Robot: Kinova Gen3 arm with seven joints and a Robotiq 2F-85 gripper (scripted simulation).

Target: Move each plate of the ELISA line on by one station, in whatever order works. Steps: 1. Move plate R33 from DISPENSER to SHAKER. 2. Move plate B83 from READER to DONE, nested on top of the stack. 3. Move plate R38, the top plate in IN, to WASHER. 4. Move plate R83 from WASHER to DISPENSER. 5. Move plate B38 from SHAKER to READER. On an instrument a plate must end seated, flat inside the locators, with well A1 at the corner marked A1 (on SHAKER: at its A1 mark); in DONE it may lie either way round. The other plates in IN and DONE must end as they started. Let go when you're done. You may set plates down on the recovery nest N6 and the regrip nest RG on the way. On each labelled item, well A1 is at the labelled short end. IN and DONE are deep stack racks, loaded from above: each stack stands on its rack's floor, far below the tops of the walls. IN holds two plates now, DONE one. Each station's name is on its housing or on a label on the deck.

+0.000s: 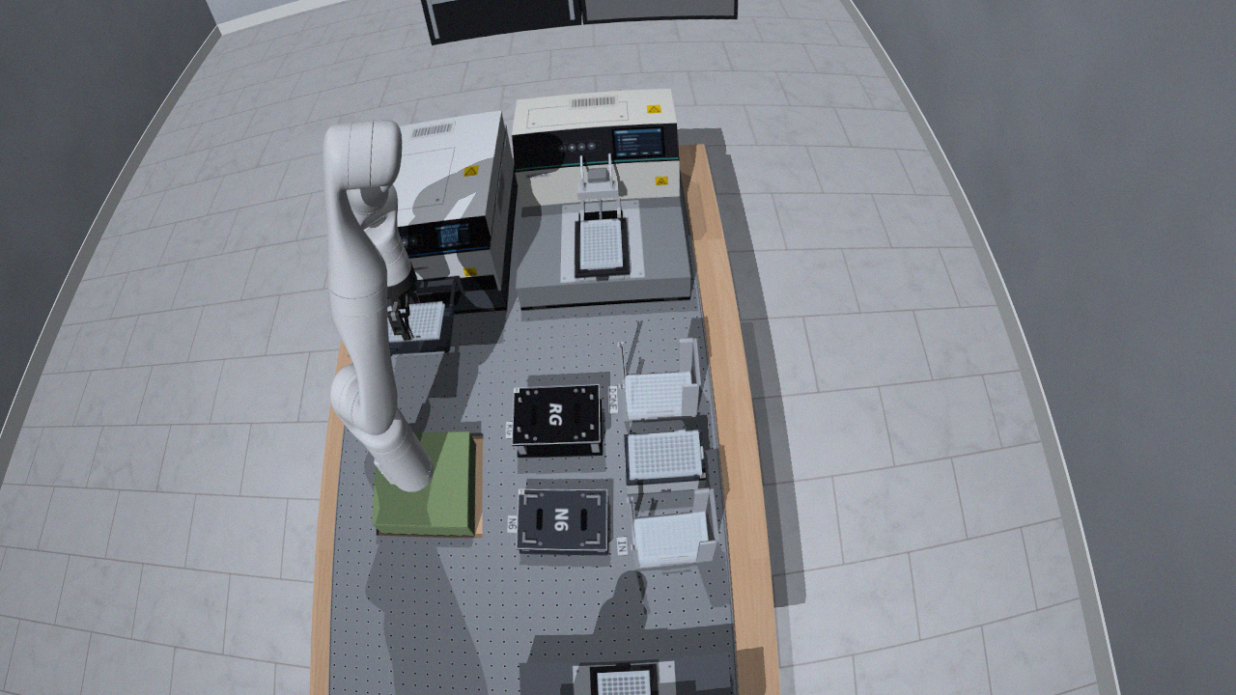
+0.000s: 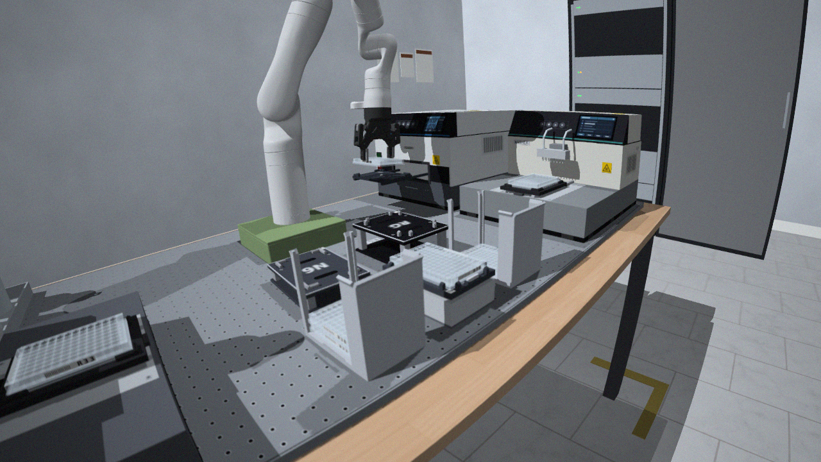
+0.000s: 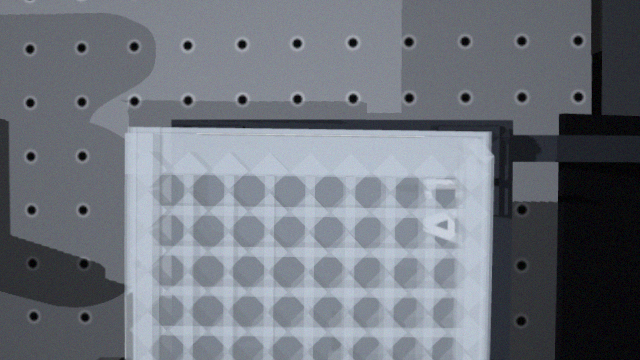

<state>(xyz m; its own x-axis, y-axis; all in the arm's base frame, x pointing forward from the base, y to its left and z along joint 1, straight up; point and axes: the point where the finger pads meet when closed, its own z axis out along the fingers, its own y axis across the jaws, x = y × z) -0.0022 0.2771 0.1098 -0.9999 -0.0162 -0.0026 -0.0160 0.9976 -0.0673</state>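
My gripper (image 1: 401,322) (image 2: 376,156) hovers at the READER's pull-out tray (image 1: 425,346) (image 2: 380,176) (image 3: 300,123), at the back left. It is shut across clear plate B83 (image 1: 427,319) (image 2: 369,162) (image 3: 310,240) and holds it level, a little above the tray. The fingers do not show in the wrist view. Plate R83 (image 1: 601,242) (image 2: 533,181) sits on the WASHER. Plate B38 (image 1: 663,455) (image 2: 450,265) sits on the SHAKER. Plate R33 (image 1: 622,682) (image 2: 68,347) sits on the DISPENSER at the front. The IN rack (image 1: 714,518) (image 2: 384,310) holds plates (image 1: 669,536). The DONE rack (image 1: 688,380) (image 2: 519,238) holds one (image 1: 655,394).
Nests RG (image 1: 555,414) (image 2: 399,225) and N6 (image 1: 561,518) (image 2: 316,273) stand mid-deck, both bare. The READER housing (image 1: 449,185) rises just behind the tray. The arm's green base (image 1: 444,492) (image 2: 287,232) is at the left. Tall rack walls and posts flank the SHAKER.
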